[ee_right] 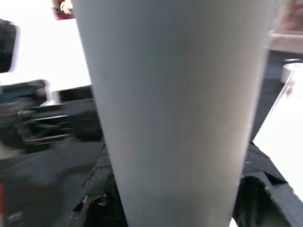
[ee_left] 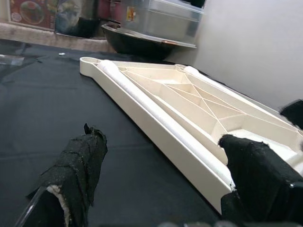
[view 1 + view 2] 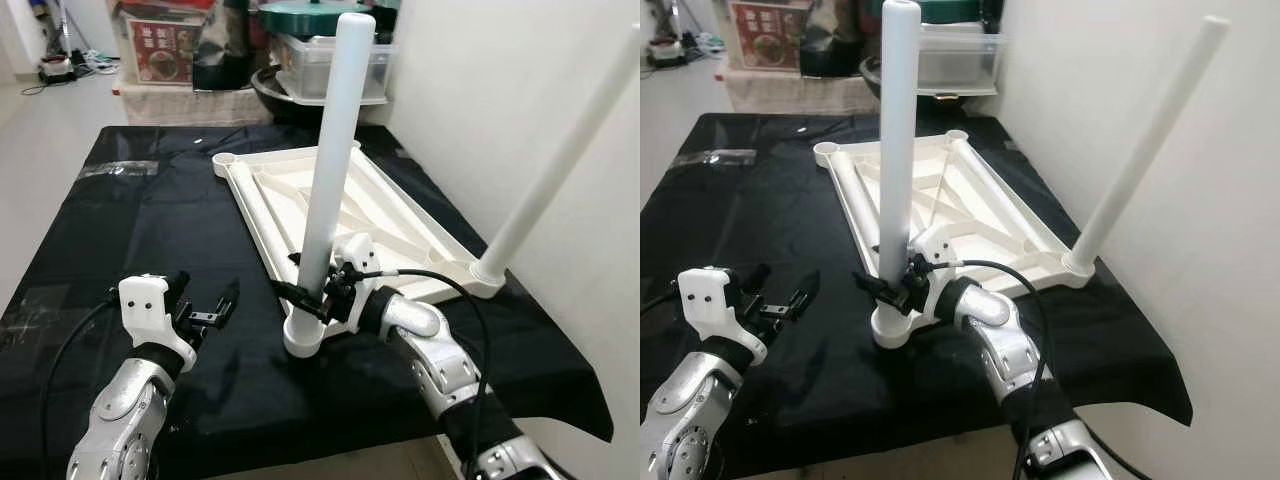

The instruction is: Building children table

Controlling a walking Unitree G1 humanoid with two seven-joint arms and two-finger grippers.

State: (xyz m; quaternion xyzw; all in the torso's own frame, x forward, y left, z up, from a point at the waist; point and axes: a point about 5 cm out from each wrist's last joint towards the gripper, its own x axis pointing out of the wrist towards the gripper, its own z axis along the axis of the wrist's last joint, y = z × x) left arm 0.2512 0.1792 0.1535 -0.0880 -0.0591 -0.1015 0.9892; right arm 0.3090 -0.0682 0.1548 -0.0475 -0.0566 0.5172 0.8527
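Black cloth covers the low surface, which sits against a white wall; pale floor runs past the cloth's left edge. Past the far end of the tabletop frame: clutter, i.e. one clear plastic bin with a green lid, one dark bowl under it, one red printed box.

Tabletop frame: one, cream plastic, upside down on the cloth, ribbed underside up, far end toward the clutter. All places below are relative to it.

Legs, white tubes, count four:
- near-left leg stands roughly upright in the frame's near-left corner socket.
- near-right leg sits in the near-right corner socket, tilted toward the wall.
- other two legs lie inside the frame along its long rails.

Far corners: two open sockets, far-left socket and far-right socket.

Tools, count two:
- right tool is at the frame's near-left corner, fingers clenched around the near-left leg low down, just above the socket. Right wrist view has the tube between the black fingers.
- left tool is low over the cloth left of the near-left corner, apart from the frame, released, fingers spread, gripping nothing. Left wrist view looks along the frame's long left rail.

One strip of clear tape lies on the cloth left of the frame's far end.
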